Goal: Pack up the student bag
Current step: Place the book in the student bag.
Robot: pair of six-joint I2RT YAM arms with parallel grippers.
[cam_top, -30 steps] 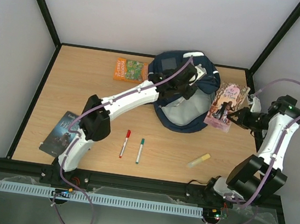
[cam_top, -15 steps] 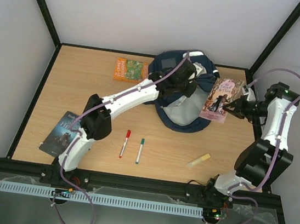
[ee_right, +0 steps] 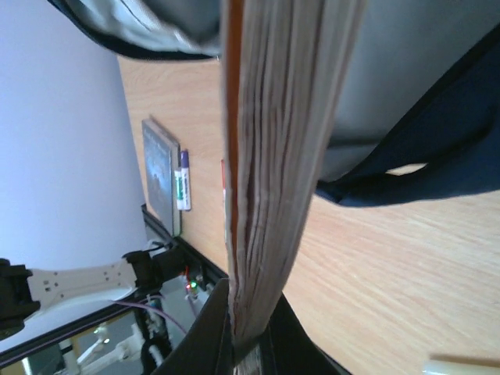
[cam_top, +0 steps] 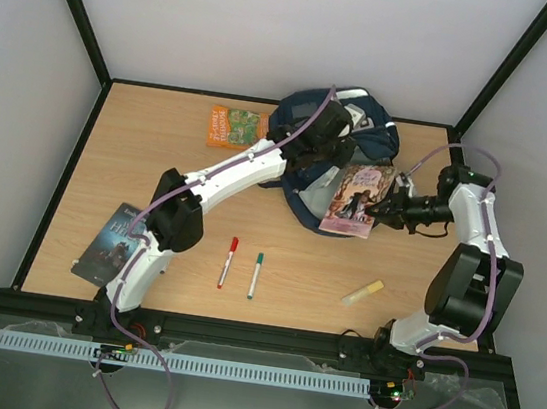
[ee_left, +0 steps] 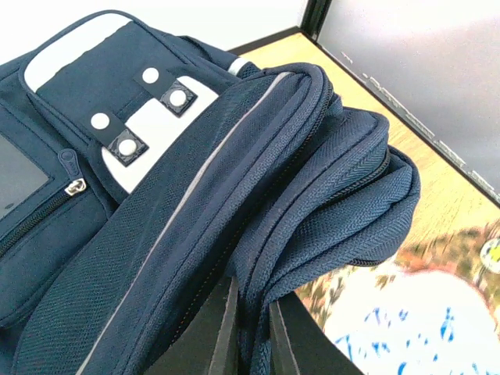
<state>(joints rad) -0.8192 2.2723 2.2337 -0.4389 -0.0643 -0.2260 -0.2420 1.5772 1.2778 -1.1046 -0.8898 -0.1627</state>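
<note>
The student bag has the zipped rim of its opening pinched tight between the fingers of the left gripper, and the rest of the bag bulks ahead of them. The right gripper is clamped on one edge of a pink book. The book reaches forward from its fingers over the bag's open mouth, near the left fingers.

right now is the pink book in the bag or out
Out: the pink book shows its whole cover over the student bag, one edge clamped in the right gripper.
</note>
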